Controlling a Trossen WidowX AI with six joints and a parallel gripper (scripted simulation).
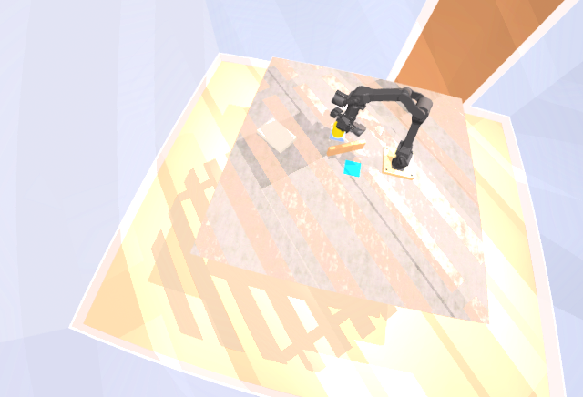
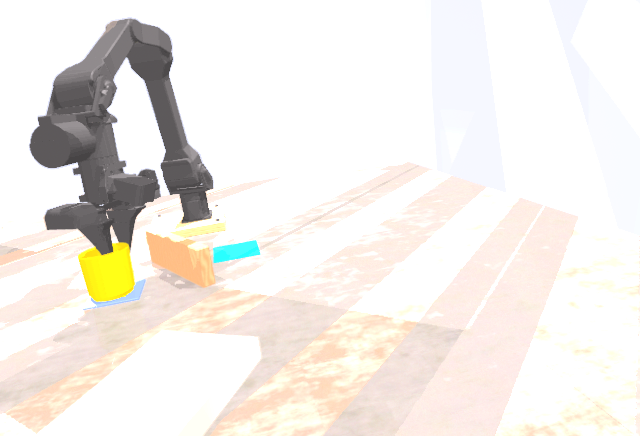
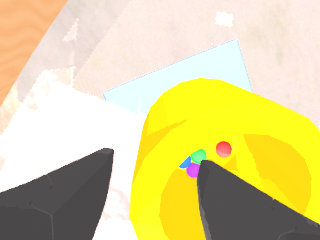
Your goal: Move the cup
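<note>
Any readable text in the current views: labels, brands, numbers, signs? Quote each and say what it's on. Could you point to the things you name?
None readable.
Yellow cup (image 1: 337, 130) (image 2: 109, 277) (image 3: 167, 107): no lettering on the sides in view.
Blue pad (image 1: 336, 137) (image 2: 138, 292) (image 3: 200, 70), cyan pad (image 1: 352, 167) (image 2: 236, 251): no print visible.
Arm (image 1: 383, 95) (image 2: 166, 111): no brand or number can be made out; any small marking would be too small to read.

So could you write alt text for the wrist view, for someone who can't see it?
A yellow cup holding four marbles, red, green, blue and purple, seen from above, with the two dark fingers of an open gripper pointing in. A pale blue pad shows beyond the cup.
</note>
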